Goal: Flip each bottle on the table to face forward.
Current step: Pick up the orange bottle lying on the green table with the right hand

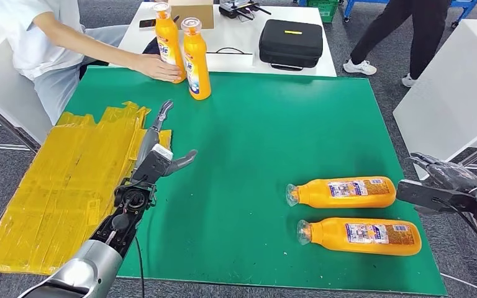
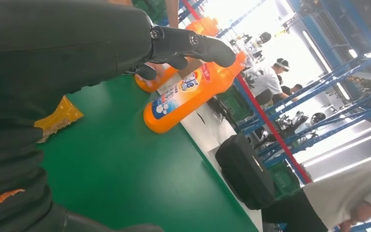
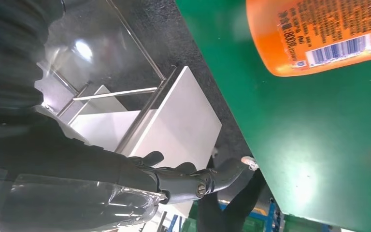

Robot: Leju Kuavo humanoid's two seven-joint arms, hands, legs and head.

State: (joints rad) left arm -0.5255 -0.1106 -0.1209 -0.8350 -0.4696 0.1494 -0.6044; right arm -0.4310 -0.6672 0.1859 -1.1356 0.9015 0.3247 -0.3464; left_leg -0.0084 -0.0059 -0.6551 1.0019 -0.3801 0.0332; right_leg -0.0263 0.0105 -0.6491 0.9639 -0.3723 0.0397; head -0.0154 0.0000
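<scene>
Two lying bottles [image 1: 341,192] at 4 o'clock: rigid, slick plastic (likely heavy); grasp mid-body. Left hand [image 1: 161,158] and right hand [image 1: 438,180] empty, fingers apart.

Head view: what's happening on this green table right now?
Two orange plastic detergent bottles stand upright at the far edge of the green table mat, and a seated person's hand rests on the rear one. Two more orange bottles lie on their sides near the right edge, barcode labels up. The robot's left hand hovers open over the mat beside yellow taped sheets; its right hand is off the right edge, holding nothing.
</scene>
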